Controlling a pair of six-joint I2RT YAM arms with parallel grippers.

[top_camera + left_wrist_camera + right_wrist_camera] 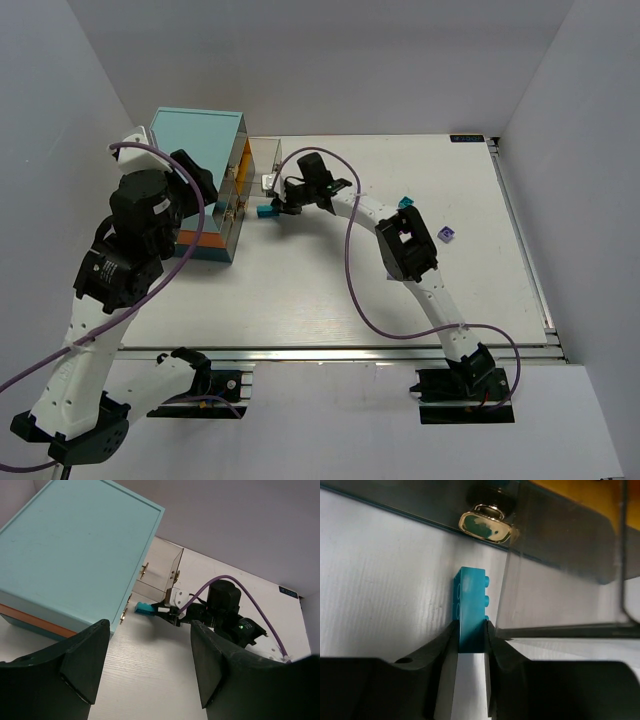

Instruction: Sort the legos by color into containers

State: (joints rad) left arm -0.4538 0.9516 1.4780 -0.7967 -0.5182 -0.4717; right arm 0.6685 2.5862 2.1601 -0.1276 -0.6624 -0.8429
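Cyan lego [471, 605] is held clamped in right gripper [470, 630], long axis pointing ahead; pulled-out drawer [560, 580] lies just beside.

The cabinet [195, 135] stands at the far left of the table [300, 290]. One drawer [262, 158] juts out from its right face. Just on the near side of that drawer, close to the cabinet's face, the right pincer [272, 208] holds a brick [266, 213]. Well apart to the right, a second brick [405, 202] lies on the table, with a third brick [447, 235] to its right and nearer.
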